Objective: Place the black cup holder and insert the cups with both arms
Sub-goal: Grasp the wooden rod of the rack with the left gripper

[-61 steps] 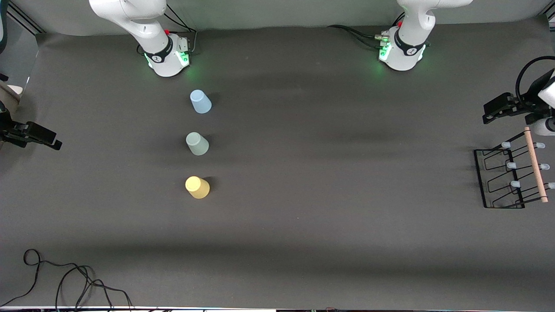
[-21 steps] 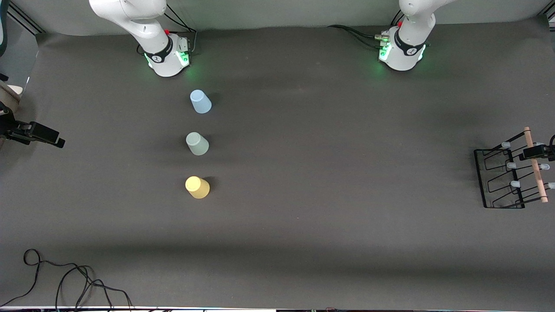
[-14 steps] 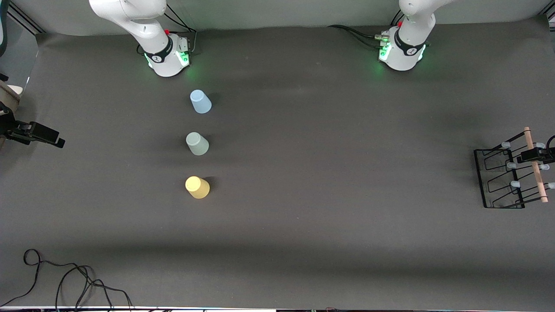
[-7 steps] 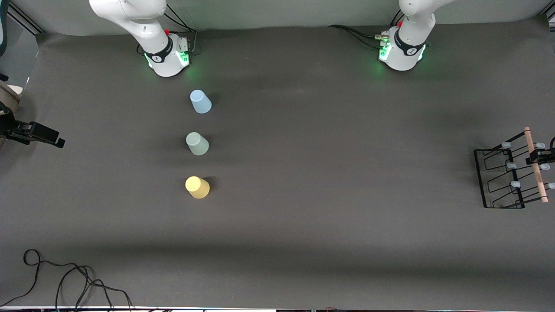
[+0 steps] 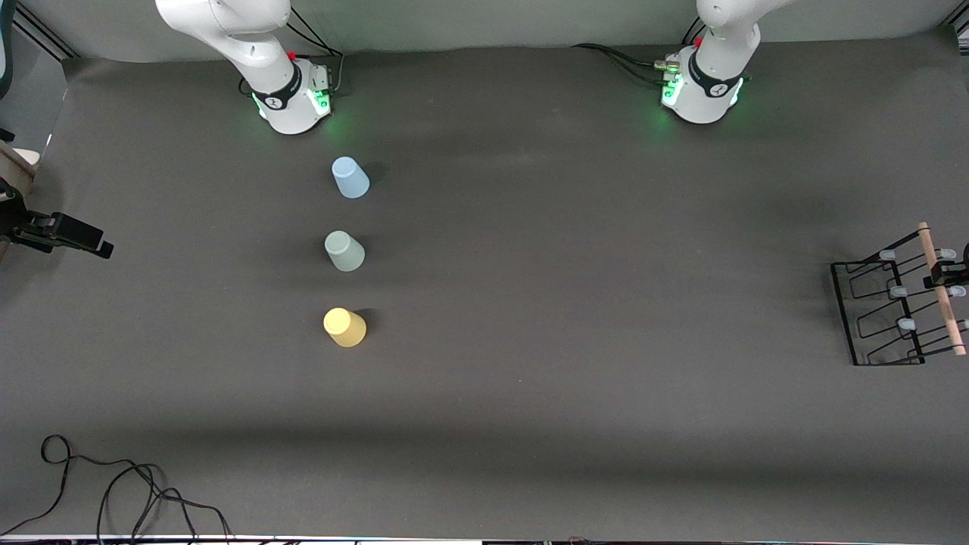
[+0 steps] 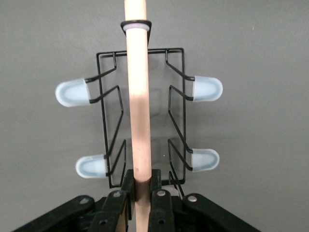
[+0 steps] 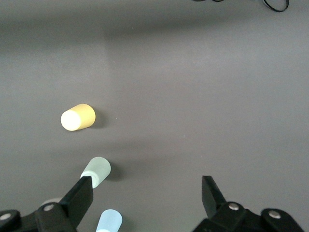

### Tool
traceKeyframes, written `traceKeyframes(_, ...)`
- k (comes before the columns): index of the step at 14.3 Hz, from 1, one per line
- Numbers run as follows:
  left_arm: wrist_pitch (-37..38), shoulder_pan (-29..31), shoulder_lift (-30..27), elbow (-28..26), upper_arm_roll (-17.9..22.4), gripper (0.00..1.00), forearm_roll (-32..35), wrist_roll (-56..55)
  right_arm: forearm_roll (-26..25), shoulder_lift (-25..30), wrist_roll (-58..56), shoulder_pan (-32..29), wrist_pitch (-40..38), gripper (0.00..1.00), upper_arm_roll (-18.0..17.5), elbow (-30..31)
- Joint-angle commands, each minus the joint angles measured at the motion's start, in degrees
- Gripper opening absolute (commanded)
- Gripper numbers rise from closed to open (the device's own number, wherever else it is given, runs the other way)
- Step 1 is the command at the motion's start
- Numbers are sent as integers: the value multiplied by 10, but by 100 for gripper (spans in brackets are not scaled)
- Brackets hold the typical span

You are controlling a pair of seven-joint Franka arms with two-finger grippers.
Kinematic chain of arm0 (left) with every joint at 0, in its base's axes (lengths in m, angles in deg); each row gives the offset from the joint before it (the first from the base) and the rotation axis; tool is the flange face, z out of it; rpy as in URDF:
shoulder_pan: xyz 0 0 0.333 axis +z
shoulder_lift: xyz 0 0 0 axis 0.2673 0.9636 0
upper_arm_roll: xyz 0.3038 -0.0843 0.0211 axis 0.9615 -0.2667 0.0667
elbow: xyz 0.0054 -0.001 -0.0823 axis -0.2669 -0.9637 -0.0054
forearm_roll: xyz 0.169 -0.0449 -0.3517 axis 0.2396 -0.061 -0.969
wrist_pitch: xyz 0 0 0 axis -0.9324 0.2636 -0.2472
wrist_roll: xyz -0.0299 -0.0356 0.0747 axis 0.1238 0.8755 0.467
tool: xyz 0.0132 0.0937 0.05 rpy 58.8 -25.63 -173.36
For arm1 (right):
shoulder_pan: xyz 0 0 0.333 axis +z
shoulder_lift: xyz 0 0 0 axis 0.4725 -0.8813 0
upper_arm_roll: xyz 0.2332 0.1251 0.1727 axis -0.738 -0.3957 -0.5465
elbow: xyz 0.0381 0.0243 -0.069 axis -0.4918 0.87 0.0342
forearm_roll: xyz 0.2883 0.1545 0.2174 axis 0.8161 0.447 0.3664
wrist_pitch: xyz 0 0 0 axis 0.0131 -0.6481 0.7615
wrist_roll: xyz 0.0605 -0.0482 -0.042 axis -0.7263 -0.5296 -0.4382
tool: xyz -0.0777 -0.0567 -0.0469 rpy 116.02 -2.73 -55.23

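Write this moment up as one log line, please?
left tool: shut on wooden handle of black cup holder | right tool: open, waiting above cups | cups: three standing upside down, none on holder

surface (image 5: 530, 303): dark grey, matte | cable (image 5: 113, 484): black, lay looped on surface, nearest the front camera, toward the right arm's end

From where I work, no text, label, brand name, number or sign can be read anywhere. The dark bands on my arms' bases (image 5: 291, 91) carry small white marks, too small to make out.
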Motion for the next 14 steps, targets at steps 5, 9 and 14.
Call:
traceKeyframes(5,134,-49,-14,131,-7,0,-7,-16,6,-4,-2,-1,-7,100,1,-9)
traceKeyframes(9,175,-168,-38,132,-7,0,-8,-153,6,-4,-2,-1,-7,100,1,-9)
traceKeyframes(14,164,-335,-41,132,-7,0,-5,-356,6,-4,-2,-1,-7,100,1,-9)
